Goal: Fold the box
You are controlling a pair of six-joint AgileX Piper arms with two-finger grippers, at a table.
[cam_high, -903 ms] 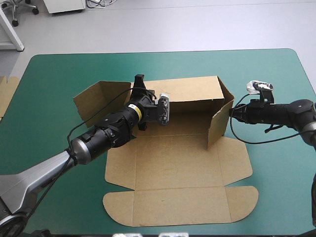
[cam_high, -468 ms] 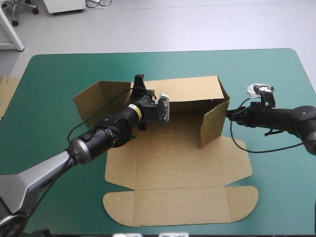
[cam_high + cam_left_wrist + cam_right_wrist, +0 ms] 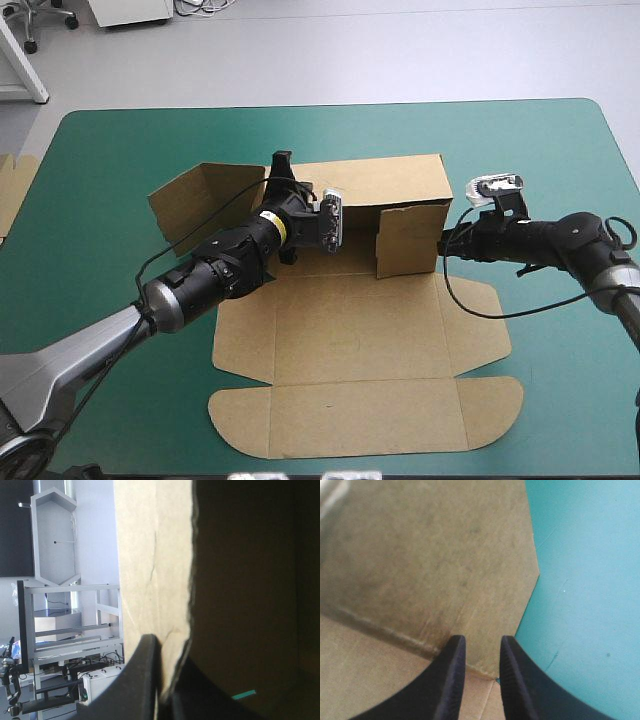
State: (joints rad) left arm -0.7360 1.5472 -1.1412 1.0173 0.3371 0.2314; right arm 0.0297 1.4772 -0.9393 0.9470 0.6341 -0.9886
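Left gripper [image 3: 282, 165] pinches a wall of the box [image 3: 350, 340] to hold it up. Right gripper [image 3: 447, 240], fingers a bit apart, presses the side flap [image 3: 408, 238] inward.

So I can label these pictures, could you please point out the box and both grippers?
box [image 3: 350, 340]: high view, on its flat middle panel.
left gripper [image 3: 167, 649]: left wrist view, midway between its fingertips.
right gripper [image 3: 480, 641]: right wrist view, midway between its fingertips.

Right pincer [image 3: 443, 243] tips behind box [image 3: 408, 240] flap
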